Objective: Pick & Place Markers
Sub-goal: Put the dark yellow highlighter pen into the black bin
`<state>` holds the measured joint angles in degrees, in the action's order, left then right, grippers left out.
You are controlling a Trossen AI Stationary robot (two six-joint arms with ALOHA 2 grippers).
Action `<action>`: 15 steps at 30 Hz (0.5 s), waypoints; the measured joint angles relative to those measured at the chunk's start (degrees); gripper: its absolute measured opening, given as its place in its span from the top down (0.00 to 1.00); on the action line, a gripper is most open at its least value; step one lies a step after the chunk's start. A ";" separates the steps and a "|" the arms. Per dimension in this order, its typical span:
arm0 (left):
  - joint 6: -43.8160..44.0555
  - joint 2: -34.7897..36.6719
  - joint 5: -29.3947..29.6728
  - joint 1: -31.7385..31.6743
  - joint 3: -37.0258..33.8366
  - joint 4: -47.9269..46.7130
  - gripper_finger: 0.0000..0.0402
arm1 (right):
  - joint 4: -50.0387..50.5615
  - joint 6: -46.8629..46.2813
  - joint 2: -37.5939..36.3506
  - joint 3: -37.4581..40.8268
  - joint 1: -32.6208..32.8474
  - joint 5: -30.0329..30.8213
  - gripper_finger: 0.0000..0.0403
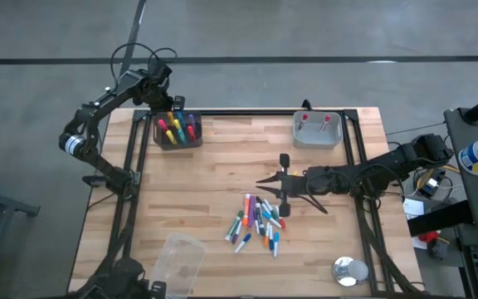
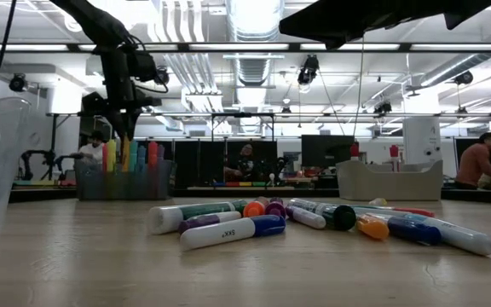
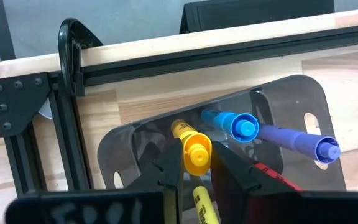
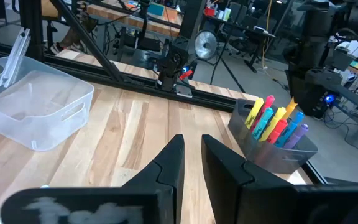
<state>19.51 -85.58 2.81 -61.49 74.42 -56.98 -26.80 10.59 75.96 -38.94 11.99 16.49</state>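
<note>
The left gripper (image 3: 194,171) hangs over the dark bin (image 1: 177,133) at the table's far left corner, its fingers clamped on a yellow marker (image 3: 191,146) standing among the pens already inside. The right gripper (image 1: 282,184) is held nearly level, high up and a little behind the loose pile of markers (image 1: 257,223) mid-table, its fingers nearly together and, as far as I can see, empty.
</note>
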 joint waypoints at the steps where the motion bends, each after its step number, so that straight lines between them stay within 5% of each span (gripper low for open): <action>1: 0.00 0.00 0.00 0.00 -0.01 0.01 0.86 | -0.01 0.00 0.00 0.00 0.00 0.00 0.87; 15: 0.02 0.00 -0.13 0.04 -3.81 2.56 0.86 | -0.01 0.11 0.00 0.17 0.00 0.00 0.87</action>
<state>19.53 -85.58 2.68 -61.45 70.61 -54.41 -26.81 10.70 75.96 -38.76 11.99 16.49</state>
